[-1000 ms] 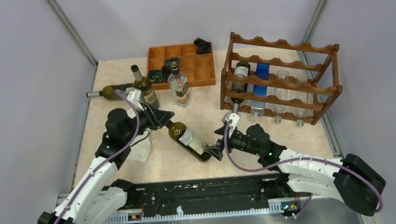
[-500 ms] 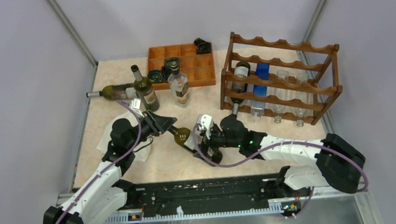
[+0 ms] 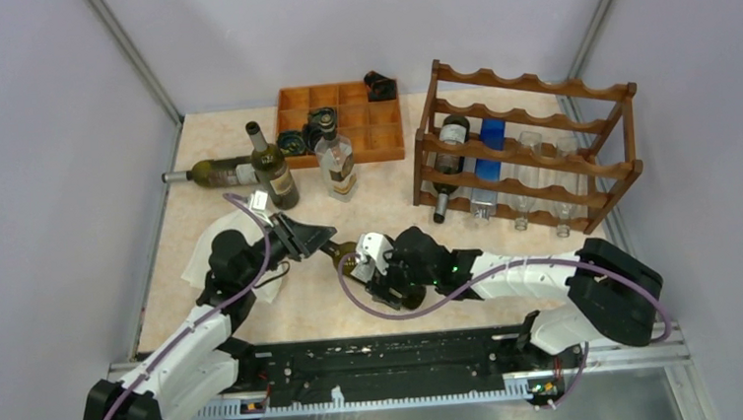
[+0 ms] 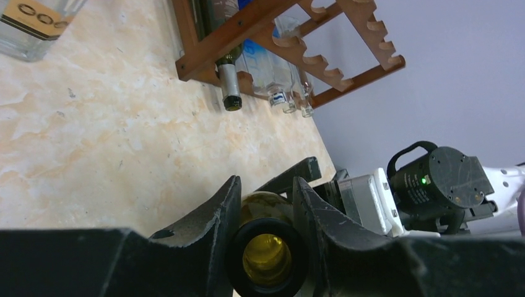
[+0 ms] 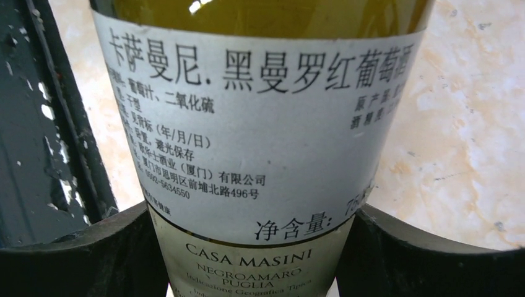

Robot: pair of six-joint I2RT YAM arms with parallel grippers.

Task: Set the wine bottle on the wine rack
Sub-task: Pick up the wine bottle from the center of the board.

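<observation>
The wine bottle (image 3: 356, 260), olive-green glass with a white label, is held tilted over the middle of the table, neck up. My left gripper (image 3: 318, 240) is shut on its neck; in the left wrist view its open mouth (image 4: 267, 260) sits between the black fingers (image 4: 213, 226). My right gripper (image 3: 392, 280) straddles the bottle's body. In the right wrist view the label (image 5: 260, 124) fills the frame and both fingers (image 5: 80, 253) press against its sides. The reddish-brown wine rack (image 3: 537, 85) stands at the back right, holding a dark bottle (image 3: 453, 135), a blue one and clear ones. It also shows in the left wrist view (image 4: 235, 31).
An orange compartment tray (image 3: 387, 142) with dark caps sits at the back. A dark bottle (image 3: 271, 173) and a clear bottle (image 3: 337, 163) stand upright in front of it. Another bottle (image 3: 212, 170) lies at the far left. A white cloth (image 3: 199, 267) lies under my left arm.
My right arm swung left from beside the bottle's base and its jaws closed round the body. My left gripper, still on the neck, shifted slightly right and toward the near edge.
</observation>
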